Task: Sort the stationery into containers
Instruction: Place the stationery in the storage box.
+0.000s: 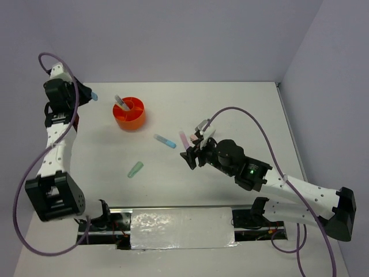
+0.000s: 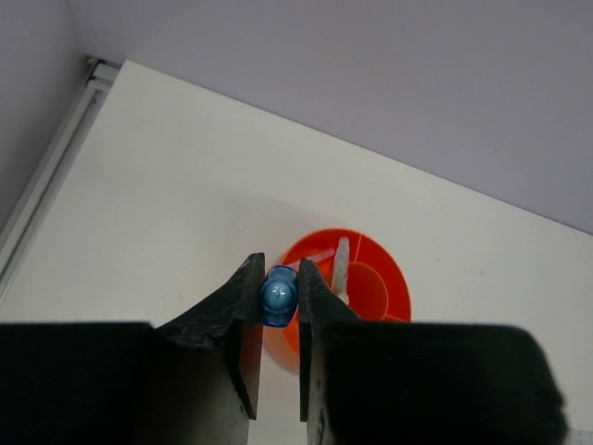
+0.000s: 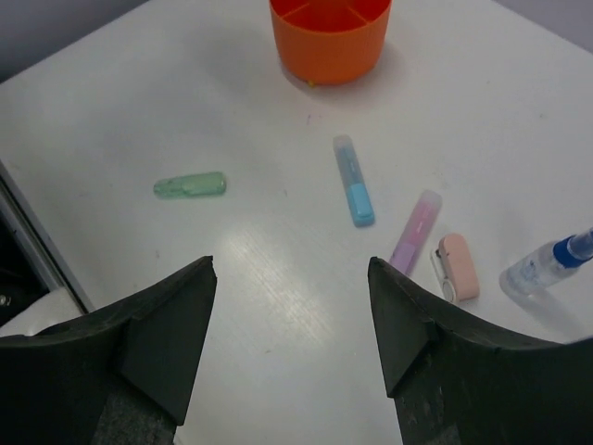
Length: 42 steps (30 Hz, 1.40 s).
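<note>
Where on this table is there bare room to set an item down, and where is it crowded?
Bare table lies far right, between the orange organizer and the right wall. Another patch lies between the green marker and the left arm's base. Crowded: blue marker, pink marker, eraser and bottle cluster by the right gripper.

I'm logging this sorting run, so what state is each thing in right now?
Left tool: shut on the blue piece.
Right tool: open, empty.
Orange organizer: upright, grey pen standing inside.
Green marker: lying flat, outside it.
Blue marker: lying flat, outside it.
Pink marker: lying flat, outside it.
Pink eraser: lying loose beside the pink marker.
Bottle: capped, outside the organizer.
</note>
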Each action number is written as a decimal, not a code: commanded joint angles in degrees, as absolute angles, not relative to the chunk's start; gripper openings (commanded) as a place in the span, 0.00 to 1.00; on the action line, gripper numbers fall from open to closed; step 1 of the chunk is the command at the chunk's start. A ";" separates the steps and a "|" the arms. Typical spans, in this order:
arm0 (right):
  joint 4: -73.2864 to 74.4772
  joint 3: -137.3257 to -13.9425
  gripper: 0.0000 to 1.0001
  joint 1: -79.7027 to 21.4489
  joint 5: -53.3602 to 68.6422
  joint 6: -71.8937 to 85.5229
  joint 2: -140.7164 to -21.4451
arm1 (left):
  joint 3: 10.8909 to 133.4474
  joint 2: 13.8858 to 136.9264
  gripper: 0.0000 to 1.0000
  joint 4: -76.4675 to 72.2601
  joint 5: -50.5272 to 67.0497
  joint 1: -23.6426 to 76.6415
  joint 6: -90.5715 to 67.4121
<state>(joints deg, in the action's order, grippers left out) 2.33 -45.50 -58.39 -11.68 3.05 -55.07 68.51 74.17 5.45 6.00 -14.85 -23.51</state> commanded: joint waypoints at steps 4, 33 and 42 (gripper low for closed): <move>1.84 -40.35 0.74 -59.15 -7.38 4.66 -51.42 | 72.59 88.30 0.00 -20.90 26.69 -15.12 -20.56; 0.62 -38.41 0.74 -59.33 -4.22 3.60 -48.87 | 76.47 108.46 0.41 -27.43 34.54 -14.07 -17.15; 0.79 -38.32 0.75 -59.33 -4.48 3.25 -48.25 | 72.07 106.70 0.53 -27.08 30.85 -13.27 -14.33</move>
